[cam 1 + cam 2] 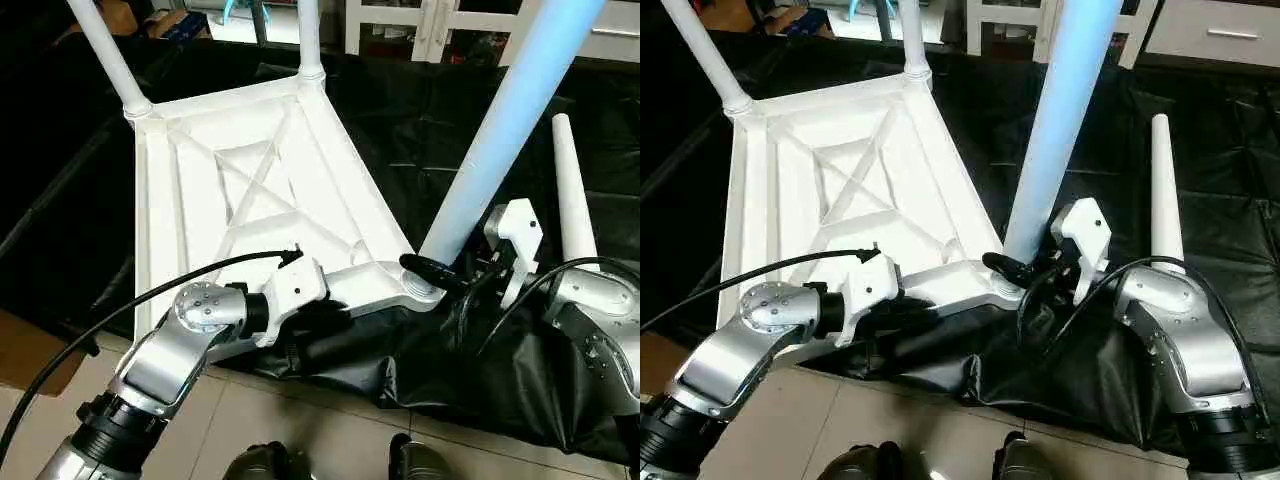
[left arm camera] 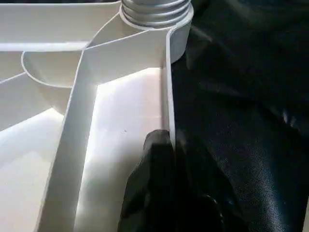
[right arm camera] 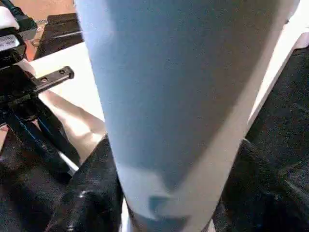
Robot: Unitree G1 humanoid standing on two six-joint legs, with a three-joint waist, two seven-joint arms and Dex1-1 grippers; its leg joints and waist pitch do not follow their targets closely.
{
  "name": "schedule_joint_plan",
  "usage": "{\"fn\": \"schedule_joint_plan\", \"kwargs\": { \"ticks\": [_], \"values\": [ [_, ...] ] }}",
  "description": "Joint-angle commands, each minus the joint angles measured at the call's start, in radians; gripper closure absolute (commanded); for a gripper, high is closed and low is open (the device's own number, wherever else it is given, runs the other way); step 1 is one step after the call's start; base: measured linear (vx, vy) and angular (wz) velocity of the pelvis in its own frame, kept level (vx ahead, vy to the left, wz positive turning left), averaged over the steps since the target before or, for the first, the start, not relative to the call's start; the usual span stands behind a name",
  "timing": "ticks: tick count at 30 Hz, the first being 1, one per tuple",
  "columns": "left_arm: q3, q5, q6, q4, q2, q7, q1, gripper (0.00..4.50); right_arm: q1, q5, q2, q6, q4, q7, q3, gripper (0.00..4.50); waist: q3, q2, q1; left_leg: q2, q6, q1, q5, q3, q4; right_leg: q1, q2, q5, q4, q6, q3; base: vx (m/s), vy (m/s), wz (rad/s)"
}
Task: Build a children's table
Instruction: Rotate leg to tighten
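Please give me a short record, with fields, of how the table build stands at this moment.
table top: upside down on black sheet
far legs: two standing in corner sockets
near right leg: upright in its socket
loose leg: lying on the sheet
left gripper: shut on the top's near rim
right gripper: fingers either side of the near right leg's base

Top (image 1: 250, 190): white, raised X-rib pattern on underside. Legs (image 1: 515, 110): white, the nearest showing a pale blue cast. Loose leg (image 1: 572, 190) at right: white. Sheet (image 1: 480, 380) underneath: glossy black. Forearms (image 1: 165, 365): silver, with white wrist housings and black cables. Floor (image 1: 300, 430), lower frame: beige tiles.
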Motion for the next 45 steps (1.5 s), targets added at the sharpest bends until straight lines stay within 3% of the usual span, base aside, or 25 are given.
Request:
{"fn": "schedule_joint_plan", "kwargs": {
  "ticks": [1, 6, 12, 13, 15, 16, 17, 19, 20, 21, 22, 23, 24, 25, 26, 27, 28, 29, 30, 31, 32, 33, 37, 40, 45],
  "values": [
    [-0.004, -0.037, -0.013, -0.026, 0.005, -0.034, 0.014, 4.50, 0.012, -0.019, 0.001, 0.027, 0.027, -0.034, -0.012, 2.34, -0.087, -0.019, 0.000, 0.033, 0.143, 0.017, -0.140, -0.011, -0.057, 0.061, -0.003, -0.181, -0.040, -0.257, 0.017, 0.000, 0.000, 0.00],
    [-0.030, -0.004, 0.017, -0.013, -0.012, -0.001, 0.009, 4.50, 0.001, -0.087, 0.052, 0.068, 0.067, -0.147, 0.025, 2.57, -0.085, -0.022, -0.006, 0.031, 0.123, 0.014, -0.156, -0.011, -0.059, 0.060, -0.003, -0.224, -0.042, -0.246, 0.016, 0.000, 0.000, 0.00],
    [-0.054, 0.035, 0.100, 0.024, -0.081, 0.084, -0.028, 4.50, -0.056, -0.170, 0.193, 0.153, 0.192, -0.402, 0.040, 2.61, -0.070, -0.020, -0.034, 0.025, 0.002, 0.019, -0.373, -0.023, -0.077, 0.044, -0.001, -0.521, -0.070, -0.139, 0.010, -0.020, -0.001, -0.02],
    [-0.054, 0.059, 0.154, 0.062, -0.139, 0.157, -0.063, 4.50, -0.106, -0.210, 0.262, 0.169, 0.283, -0.551, 0.016, 2.61, -0.072, -0.020, -0.037, 0.024, -0.011, 0.021, -0.396, -0.025, -0.076, 0.042, -0.002, -0.546, -0.071, -0.128, 0.009, -0.066, 0.002, -0.06],
    [-0.054, 0.073, 0.188, 0.087, -0.177, 0.204, -0.086, 4.50, -0.137, -0.234, 0.303, 0.175, 0.339, -0.642, -0.001, 2.61, -0.067, -0.020, -0.053, 0.020, -0.045, 0.022, -0.465, -0.035, -0.079, 0.037, 0.001, -0.619, -0.080, -0.092, -0.001, -0.086, 0.024, -0.12],
    [-0.023, 0.081, 0.241, 0.147, -0.267, 0.309, -0.133, 4.50, -0.195, -0.245, 0.363, 0.115, 0.443, -0.781, -0.046, 2.61, -0.065, -0.020, -0.065, 0.016, -0.050, 0.023, -0.528, -0.045, -0.080, 0.039, 0.000, -0.676, -0.092, -0.051, -0.014, -0.090, 0.033, -0.15],
    [-0.017, 0.082, 0.249, 0.158, -0.284, 0.328, -0.141, 4.50, -0.205, -0.246, 0.372, 0.102, 0.461, -0.802, -0.052, 2.61, -0.066, -0.018, -0.069, 0.017, -0.053, 0.027, -0.551, -0.048, -0.079, 0.038, 0.000, -0.681, -0.097, -0.045, -0.019, -0.086, 0.045, -0.17],
    [0.040, 0.062, 0.267, 0.249, -0.413, 0.450, -0.208, 4.50, -0.293, -0.254, 0.429, 0.010, 0.602, -0.935, -0.079, 2.62, -0.058, -0.008, -0.082, 0.021, -0.051, 0.030, -0.640, -0.059, -0.088, 0.044, 0.008, -0.657, -0.110, -0.031, -0.044, -0.075, 0.044, -0.14],
    [0.065, 0.050, 0.264, 0.297, -0.472, 0.503, -0.245, 4.50, -0.340, -0.256, 0.457, -0.035, 0.671, -0.994, -0.092, 2.62, -0.053, -0.007, -0.094, 0.030, -0.049, 0.038, -0.726, -0.069, -0.102, 0.055, 0.020, -0.614, -0.117, -0.022, -0.071, -0.072, 0.040, -0.08],
    [0.065, 0.050, 0.264, 0.297, -0.472, 0.503, -0.245, 4.50, -0.340, -0.256, 0.457, -0.035, 0.671, -0.994, -0.092, 2.62, -0.045, 0.002, -0.096, 0.041, -0.049, 0.038, -0.779, -0.068, -0.119, 0.062, 0.028, -0.579, -0.107, -0.024, -0.083, -0.120, 0.034, 0.00],
    [0.073, 0.058, 0.244, 0.335, -0.498, 0.528, -0.278, 4.50, -0.388, -0.267, 0.476, -0.056, 0.715, -1.006, -0.088, 2.62, -0.035, 0.011, -0.040, 0.104, -0.041, -0.043, -0.910, -0.043, -0.219, 0.138, 0.035, -0.216, 0.125, -0.054, -0.059, -0.120, 0.034, 0.00],
    [0.077, 0.061, 0.237, 0.339, -0.495, 0.530, -0.283, 4.50, -0.394, -0.267, 0.477, -0.065, 0.712, -0.993, -0.089, 2.62, -0.041, 0.011, -0.012, 0.103, -0.013, -0.019, -0.884, -0.025, -0.217, 0.113, 0.029, -0.193, 0.124, -0.045, -0.034, -0.083, -0.030, 0.21],
    [0.081, 0.065, 0.231, 0.343, -0.491, 0.530, -0.286, 4.50, -0.400, -0.265, 0.479, -0.073, 0.708, -0.978, -0.090, 2.62, -0.081, -0.076, -0.054, 0.027, -0.006, 0.071, -0.636, -0.020, -0.084, 0.044, -0.006, -0.522, -0.006, 0.009, 0.031, 0.022, -0.125, 0.08],
    [0.086, 0.073, 0.222, 0.345, -0.483, 0.530, -0.289, 4.50, -0.406, -0.261, 0.482, -0.085, 0.702, -0.952, -0.092, 2.62, -0.078, -0.070, -0.031, -0.002, 0.001, 0.063, -0.452, -0.037, -0.020, 0.033, -0.076, -0.765, -0.079, -0.011, 0.035, 0.022, -0.125, 0.08],
    [0.088, 0.083, 0.208, 0.341, -0.461, 0.521, -0.285, 4.50, -0.405, -0.247, 0.480, -0.099, 0.681, -0.892, -0.091, 2.62, -0.075, -0.075, -0.012, -0.008, 0.047, 0.009, -0.194, -0.039, -0.001, 0.060, -0.089, -0.906, -0.102, 0.017, 0.062, 0.023, -0.118, -0.16],
    [0.088, 0.085, 0.204, 0.340, -0.456, 0.518, -0.283, 4.50, -0.403, -0.244, 0.479, -0.101, 0.676, -0.880, -0.090, 2.62, -0.078, -0.060, 0.001, 0.003, 0.053, -0.010, -0.132, -0.051, -0.020, 0.079, -0.089, -0.848, -0.086, -0.005, 0.057, -0.004, -0.062, -0.13],
    [0.080, 0.095, 0.159, 0.320, -0.406, 0.484, -0.263, 4.50, -0.366, -0.228, 0.450, -0.109, 0.595, -0.750, -0.058, 2.62, -0.093, -0.033, 0.001, 0.021, 0.047, -0.014, -0.039, -0.053, -0.050, 0.074, -0.021, -0.481, -0.045, -0.082, 0.017, -0.004, -0.062, -0.13],
    [0.079, 0.097, 0.151, 0.314, -0.392, 0.474, -0.257, 4.50, -0.351, -0.237, 0.431, -0.122, 0.572, -0.718, -0.038, 2.62, -0.095, -0.024, 0.001, 0.029, 0.054, -0.010, -0.043, -0.053, -0.050, 0.070, -0.018, -0.370, -0.036, -0.116, 0.016, 0.000, 0.000, 0.00],
    [0.078, 0.099, 0.146, 0.311, -0.384, 0.468, -0.254, 4.50, -0.342, -0.242, 0.420, -0.130, 0.558, -0.699, -0.026, 2.62, -0.088, -0.020, -0.003, 0.034, 0.058, -0.015, -0.133, -0.049, -0.060, 0.068, -0.008, -0.291, -0.036, -0.169, 0.011, 0.000, 0.000, 0.00],
    [0.079, 0.105, 0.136, 0.299, -0.361, 0.455, -0.242, 4.50, -0.308, -0.253, 0.383, -0.159, 0.504, -0.651, 0.002, 2.27, -0.087, -0.022, -0.006, 0.033, 0.048, -0.016, -0.185, -0.045, -0.062, 0.069, -0.005, -0.291, -0.036, -0.184, 0.010, 0.000, 0.000, 0.00],
    [0.080, 0.108, 0.125, 0.291, -0.348, 0.449, -0.234, 4.50, -0.286, -0.254, 0.361, -0.174, 0.467, -0.623, 0.013, 1.92, -0.089, -0.023, -0.001, 0.034, 0.037, -0.004, -0.229, -0.041, -0.061, 0.070, -0.003, -0.281, -0.040, -0.199, 0.010, 0.000, 0.000, 0.00],
    [0.082, 0.110, 0.112, 0.291, -0.338, 0.447, -0.231, 4.50, -0.270, -0.252, 0.345, -0.196, 0.445, -0.601, 0.022, 1.92, -0.090, -0.023, 0.000, 0.035, 0.042, -0.003, -0.230, -0.040, -0.062, 0.070, -0.004, -0.268, -0.039, -0.205, 0.012, 0.000, 0.000, 0.00],
    [0.097, 0.088, 0.106, 0.241, -0.279, 0.397, -0.200, 4.50, -0.146, -0.229, 0.213, -0.185, 0.234, -0.490, 0.013, 1.51, -0.095, -0.015, -0.001, 0.039, 0.079, -0.012, -0.147, -0.044, -0.062, 0.081, -0.001, -0.123, -0.027, -0.227, 0.008, 0.000, 0.000, 0.00],
    [0.104, 0.081, 0.104, 0.234, -0.258, 0.383, -0.198, 4.50, -0.077, -0.186, 0.156, -0.145, 0.114, -0.393, -0.009, 1.29, -0.096, -0.012, 0.000, 0.039, 0.147, -0.007, -0.091, -0.037, -0.052, 0.084, -0.003, -0.018, -0.021, -0.268, 0.011, 0.000, 0.000, 0.00],
    [0.113, 0.073, 0.099, 0.271, -0.262, 0.385, -0.220, 4.50, 0.011, -0.134, 0.090, -0.071, -0.012, -0.329, -0.027, 0.85, -0.095, -0.005, 0.006, 0.041, 0.179, -0.006, -0.063, -0.035, -0.049, 0.083, -0.006, -0.004, -0.021, -0.283, 0.011, 0.000, 0.000, 0.00]
  ]
}}
